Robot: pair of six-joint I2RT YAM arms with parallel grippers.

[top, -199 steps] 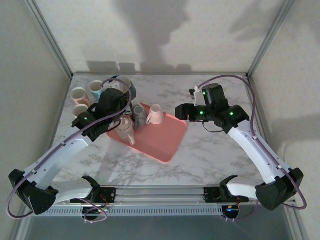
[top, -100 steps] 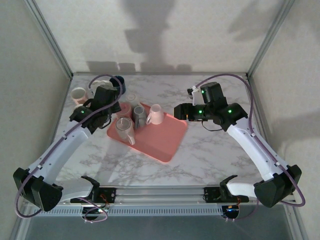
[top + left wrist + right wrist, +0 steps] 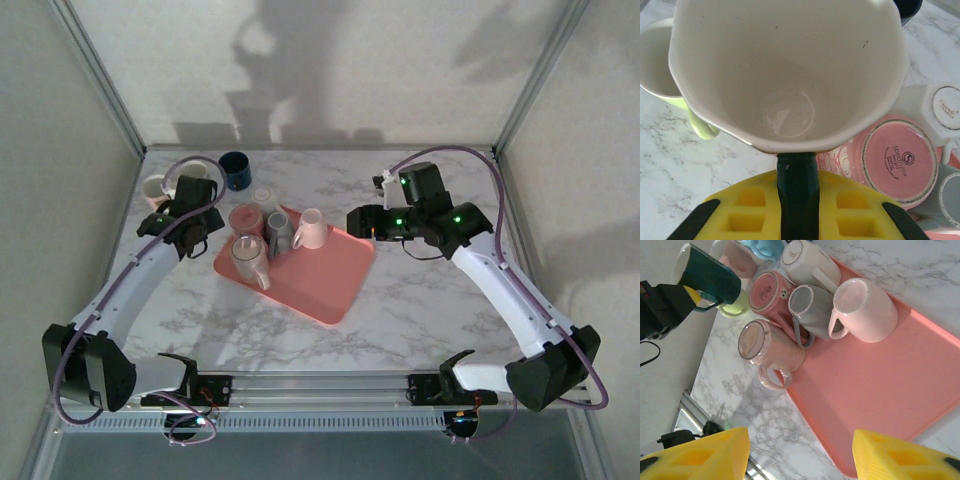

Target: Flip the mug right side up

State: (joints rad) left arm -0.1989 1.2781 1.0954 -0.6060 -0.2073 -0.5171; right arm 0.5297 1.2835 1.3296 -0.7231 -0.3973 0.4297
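Mug (image 3: 785, 75), dark green outside, hangs by its handle in my closed left claw (image 3: 797, 200); my right claw (image 3: 800, 455) stands spread, empty, facing pink tray (image 3: 880, 385).

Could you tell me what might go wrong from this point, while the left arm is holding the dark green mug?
1. The left gripper pinches the dark green mug by its handle alone, so the mug could swing or slip.
2. The light green mug and the pink mug showing its base sit close beneath it; lowering it here could knock them.
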